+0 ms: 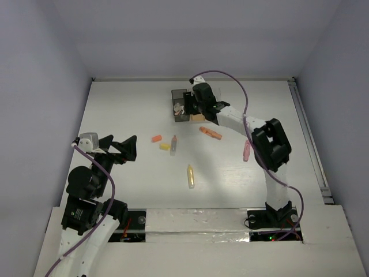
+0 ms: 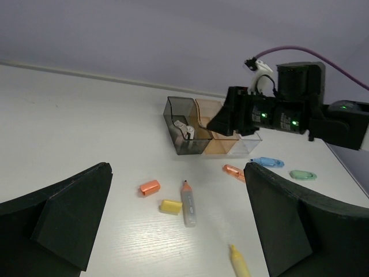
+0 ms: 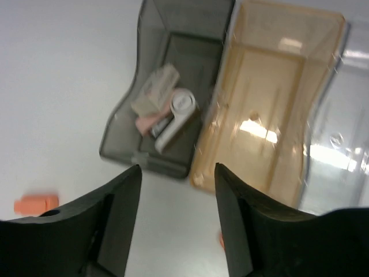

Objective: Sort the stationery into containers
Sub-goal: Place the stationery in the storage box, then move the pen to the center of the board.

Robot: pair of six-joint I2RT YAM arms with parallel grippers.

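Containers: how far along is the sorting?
Done: a few pieces lie in the grey bin; the orange bin is bare. In hand: nothing, right gripper and left gripper both open. Left: orange eraser, yellow eraser, grey marker, yellow marker, orange marker, blue marker, mint marker, pink marker.

Soft, even overhead light fills the top view. The white desk [image 1: 127,115] is bright, the walls [image 1: 34,86] are tinted lilac, a paler sheen lies well in front of the bins [image 1: 183,107], and only faint, diffuse shadows sit beside them. In the left wrist view the bins are fairly sharp, but the left hand [image 2: 177,170] shows its fingers [image 2: 69,213] as black, soft-edged slabs. The right wrist view is the blurriest. The bins are smeared and white glare spots mark the orange bin [image 3: 277,86] and the clear bin [image 3: 340,144]. An eraser [image 3: 36,203] left of the bins is fuzzy, and the right hand [image 3: 177,170] is underexposed.
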